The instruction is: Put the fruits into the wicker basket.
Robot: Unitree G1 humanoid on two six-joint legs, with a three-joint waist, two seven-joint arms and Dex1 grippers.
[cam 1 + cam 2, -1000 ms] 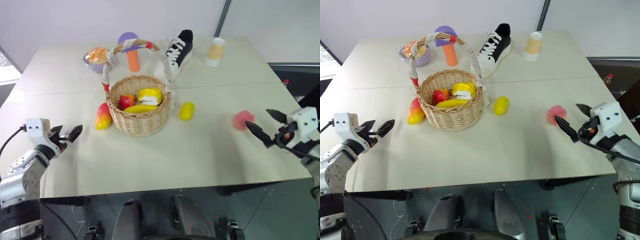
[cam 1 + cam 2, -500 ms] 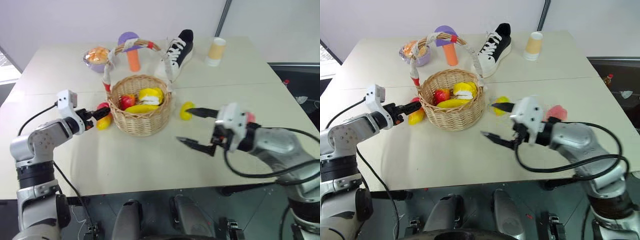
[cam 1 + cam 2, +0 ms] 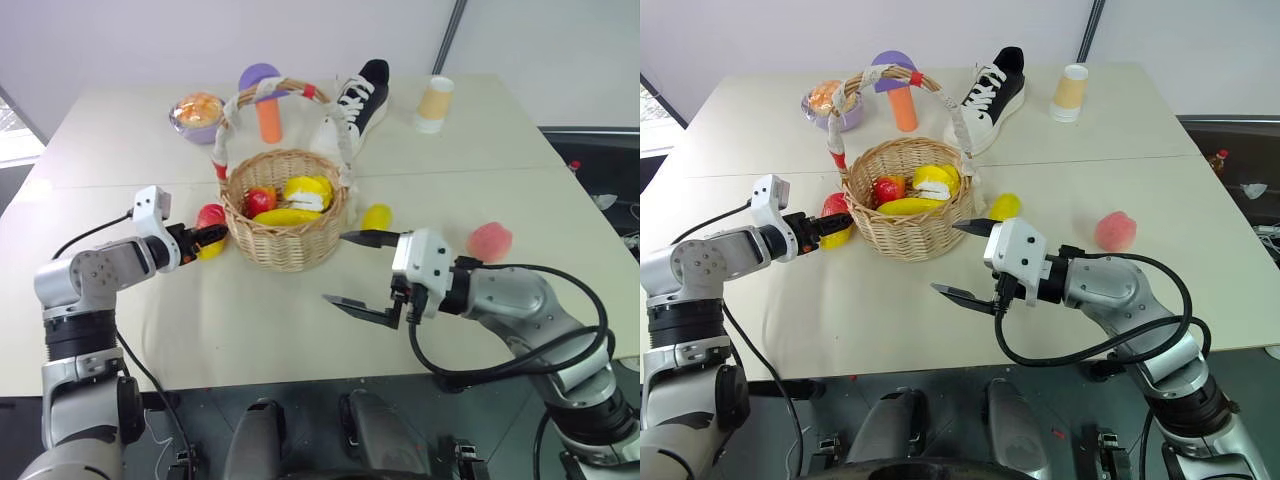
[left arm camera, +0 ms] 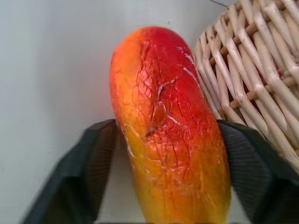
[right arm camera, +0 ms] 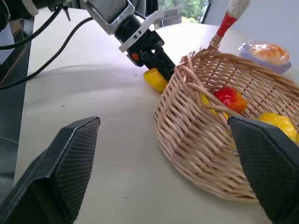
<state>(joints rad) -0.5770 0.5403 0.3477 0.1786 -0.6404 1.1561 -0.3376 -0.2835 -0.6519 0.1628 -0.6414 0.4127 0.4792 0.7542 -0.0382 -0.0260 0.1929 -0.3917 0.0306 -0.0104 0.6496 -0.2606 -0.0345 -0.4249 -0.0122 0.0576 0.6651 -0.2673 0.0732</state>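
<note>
No writing or brand mark is legible on any object. Left pincer (image 4: pixel 163 182): closing around the red-yellow mango (image 4: pixel 168 135), glossy with a crackled skin, lying on the surface (image 3: pixel 300 320) touching the wicker basket (image 3: pixel 285 235) on its left side. Basket: tan weave, arched handle banded white and red, near the surface's middle, holding an apple (image 3: pixel 261 200) and yellow fruits (image 3: pixel 300 192). Right pincer (image 3: pixel 350 270): fingers wide apart, nothing between them. Lemon (image 3: pixel 376 216): just right of the basket. Peach (image 3: pixel 489 241): toward the right edge.

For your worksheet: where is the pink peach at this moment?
In the left eye view the pink peach lies on the table on the robot's right, apart from the yellow lemon and the wicker basket, just beyond the right arm.
</note>
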